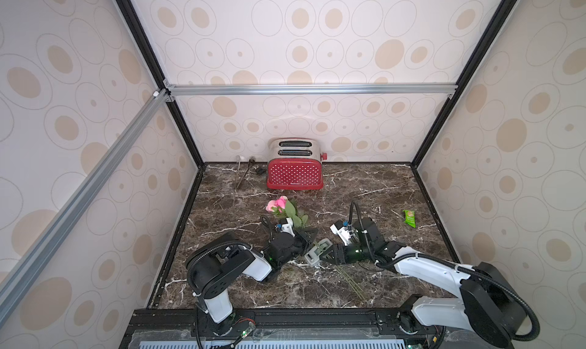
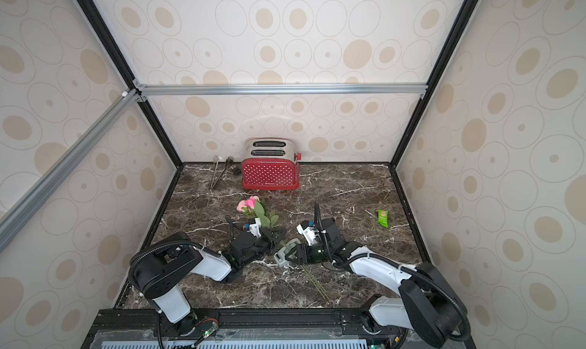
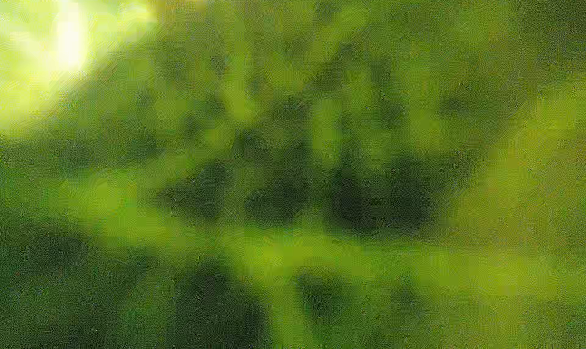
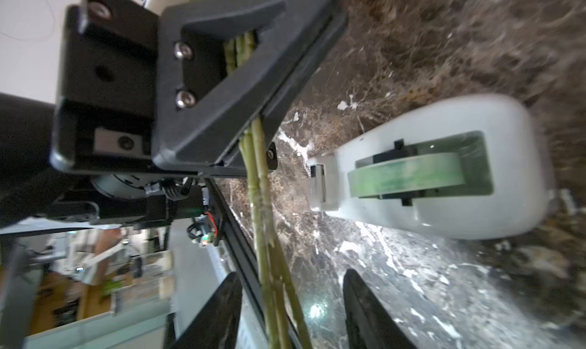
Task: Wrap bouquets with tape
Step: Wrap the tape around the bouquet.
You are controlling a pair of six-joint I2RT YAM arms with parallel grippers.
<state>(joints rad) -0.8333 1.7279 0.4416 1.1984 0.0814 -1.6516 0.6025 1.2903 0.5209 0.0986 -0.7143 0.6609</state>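
The bouquets are held up over the marble top as one bunch, with pink blooms (image 1: 279, 204) (image 2: 250, 204) toward the back and thin green stems (image 1: 352, 284) (image 2: 314, 281) running to the front. My left gripper (image 1: 310, 235) (image 2: 277, 235) is shut on the stems (image 4: 258, 173) just below the leaves. Blurred green leaves fill the left wrist view. The grey tape dispenser (image 1: 317, 252) (image 2: 287, 252) (image 4: 444, 173) stands beside the stems, its greenish roll showing. My right gripper (image 1: 326, 255) (image 2: 293, 255) (image 4: 291, 281) is open right by the dispenser. The stems pass loosely between its fingers.
A red toaster (image 1: 295, 170) stands against the back wall with metal tongs (image 1: 241, 173) to its left. A small green snack packet (image 1: 409, 218) lies at the right. Patterned walls close in three sides of the marble top (image 1: 364, 189).
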